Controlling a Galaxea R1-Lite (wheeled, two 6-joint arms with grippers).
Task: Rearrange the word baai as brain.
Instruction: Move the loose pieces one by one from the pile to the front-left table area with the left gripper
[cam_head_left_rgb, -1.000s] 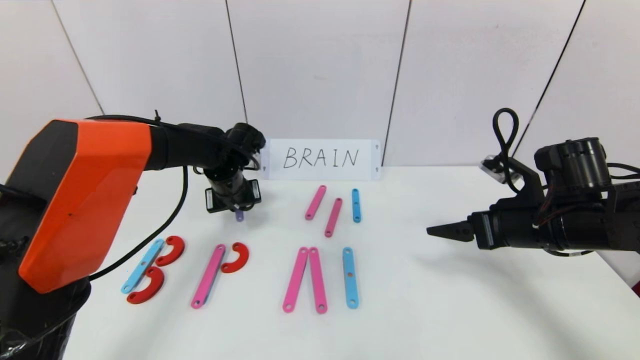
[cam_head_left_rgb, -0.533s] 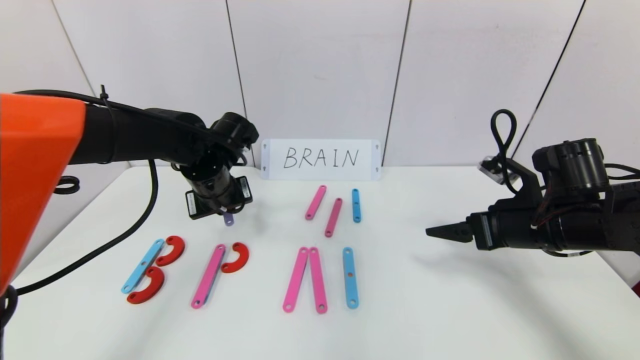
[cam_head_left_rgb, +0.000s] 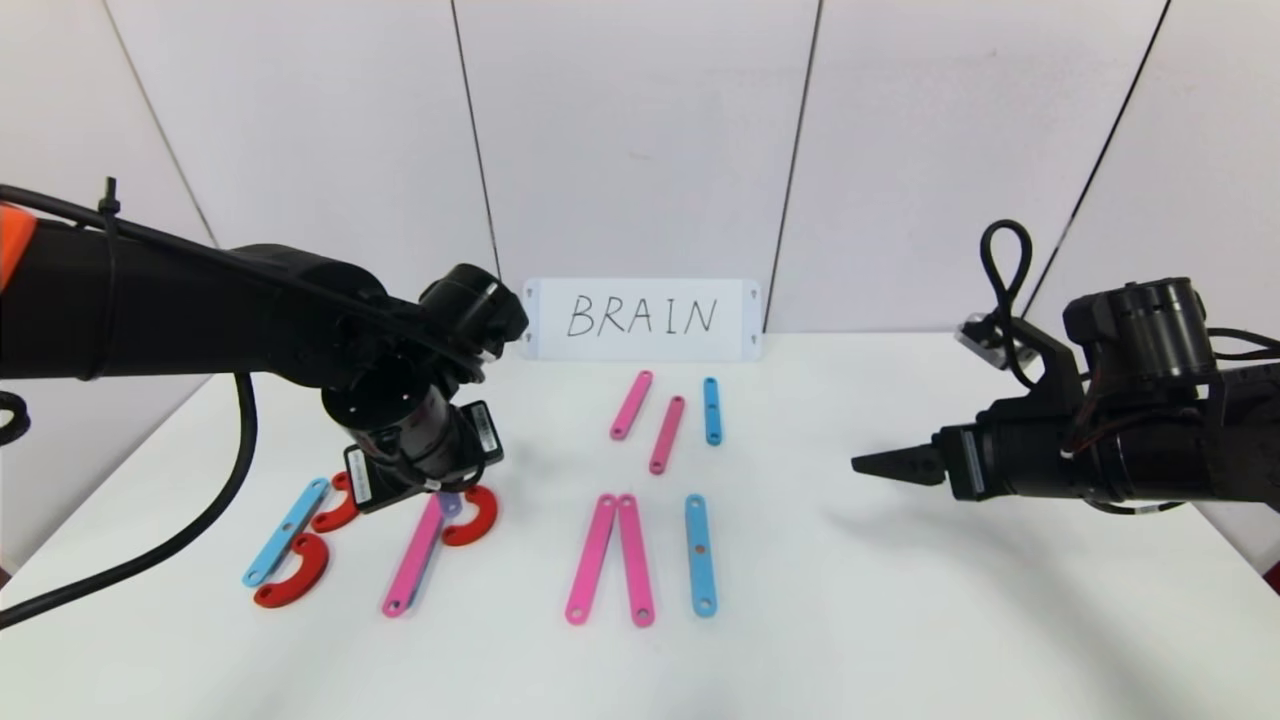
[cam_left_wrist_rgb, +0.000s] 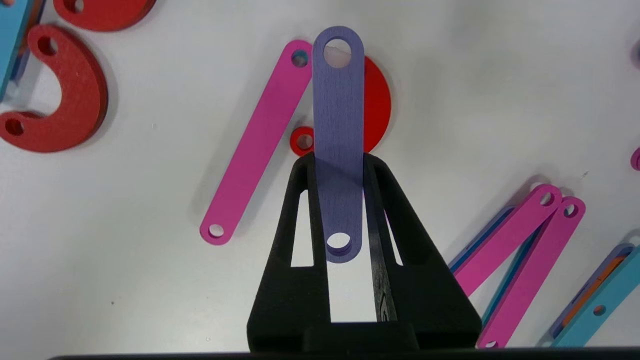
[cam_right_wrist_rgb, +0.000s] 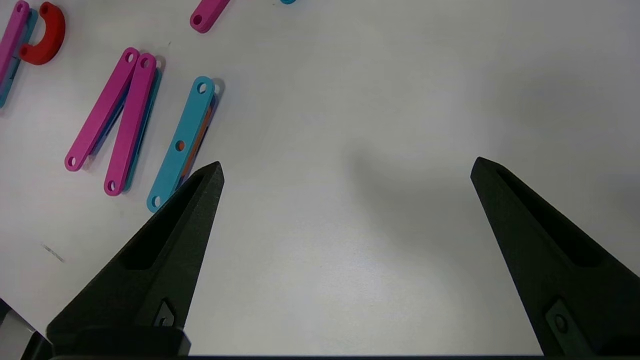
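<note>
Step in hand: building R leg. Left gripper (cam_left_wrist_rgb: 339, 162) clamped on purple strip (cam_left_wrist_rgb: 338, 125), hovering over pink strip (cam_left_wrist_rgb: 257, 142) and red curve (cam_left_wrist_rgb: 376, 102) of second letter. Right gripper (cam_right_wrist_rgb: 345, 170) wide open, empty, parked well right. Next: lower strip slantwise beneath curve, then release.

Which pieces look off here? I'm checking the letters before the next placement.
The third letter is only two pink strips meeting at the top, with no crossbar. Three short strips lie loose behind the row. The left gripper holds a purple strip over the second letter's red curve. The right gripper is idle.
</note>
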